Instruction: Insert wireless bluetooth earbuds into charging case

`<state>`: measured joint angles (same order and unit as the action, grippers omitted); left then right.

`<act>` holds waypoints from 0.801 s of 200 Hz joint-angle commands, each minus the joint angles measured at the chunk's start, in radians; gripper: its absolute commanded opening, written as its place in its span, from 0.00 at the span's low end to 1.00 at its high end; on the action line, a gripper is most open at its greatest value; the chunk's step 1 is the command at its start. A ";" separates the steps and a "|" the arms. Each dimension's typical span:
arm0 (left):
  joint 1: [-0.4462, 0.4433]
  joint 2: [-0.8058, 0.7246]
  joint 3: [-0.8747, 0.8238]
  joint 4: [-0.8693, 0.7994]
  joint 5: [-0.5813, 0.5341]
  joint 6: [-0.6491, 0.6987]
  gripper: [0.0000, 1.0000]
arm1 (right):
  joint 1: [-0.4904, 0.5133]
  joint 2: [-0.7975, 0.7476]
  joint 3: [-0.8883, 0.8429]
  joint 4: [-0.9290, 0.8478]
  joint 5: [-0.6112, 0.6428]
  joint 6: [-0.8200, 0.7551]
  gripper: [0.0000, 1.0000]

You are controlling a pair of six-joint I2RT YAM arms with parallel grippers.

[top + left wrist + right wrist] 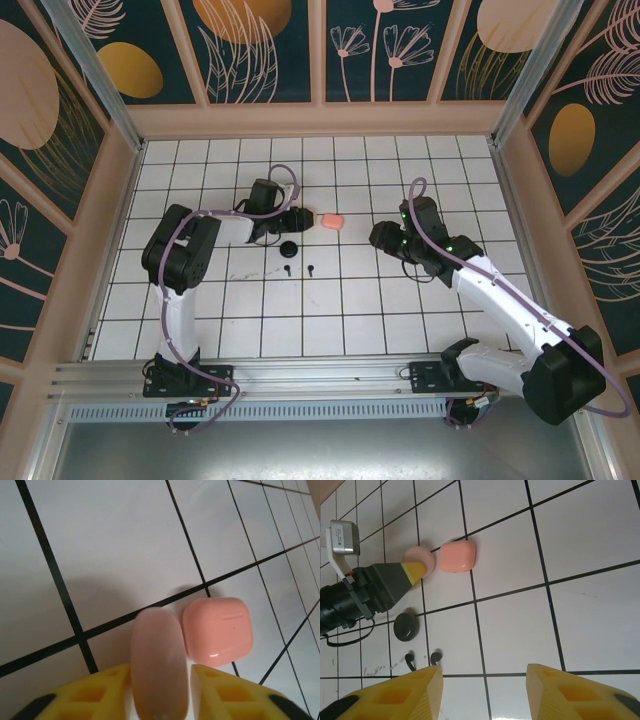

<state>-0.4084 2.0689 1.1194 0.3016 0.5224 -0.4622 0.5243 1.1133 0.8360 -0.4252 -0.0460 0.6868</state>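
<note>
Left tool [161,672]: the yellow fingers stand on either side of a pale pink rounded piece [159,662], very close to both of its flanks. Whether they are clamped on it or have let go cannot be told. The piece is low over the white tiled worktop [200,300].

Just beside the piece, on the side away from the left arm, lies the pink charging case [216,631]. It is a rounded square, flat on a tile with its lid seam closed. Whether piece and case touch cannot be told.

Right tool [484,680]: released, fingers well apart with nothing between them, hanging over bare tiles on the right of the case and well apart from it.

Near side of the left tool: a black round piece [406,626] lies on the worktop. Nearer the arm bases lie two black earbuds [410,660] [435,656], side by side, apart from each other, and clear of both tools.
</note>
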 commanded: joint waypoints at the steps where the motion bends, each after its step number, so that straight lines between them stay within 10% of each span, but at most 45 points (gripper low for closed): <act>1: 0.006 0.007 0.011 -0.062 -0.006 0.003 0.38 | -0.003 -0.012 0.043 0.006 0.001 -0.014 0.48; 66: 0.030 -0.072 0.011 -0.145 -0.105 0.062 0.64 | -0.003 -0.010 0.098 -0.023 0.005 -0.031 0.49; 77: 0.039 -0.104 0.010 -0.162 -0.126 0.079 0.98 | -0.003 -0.008 0.107 -0.027 0.006 -0.035 0.50; 160: 0.052 -0.467 0.019 -0.256 -0.328 0.187 0.99 | 0.017 0.055 0.168 -0.021 0.010 -0.072 0.58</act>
<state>-0.3546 1.7287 1.1297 0.0628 0.2878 -0.3164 0.5285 1.1374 0.9611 -0.4370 -0.0456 0.6460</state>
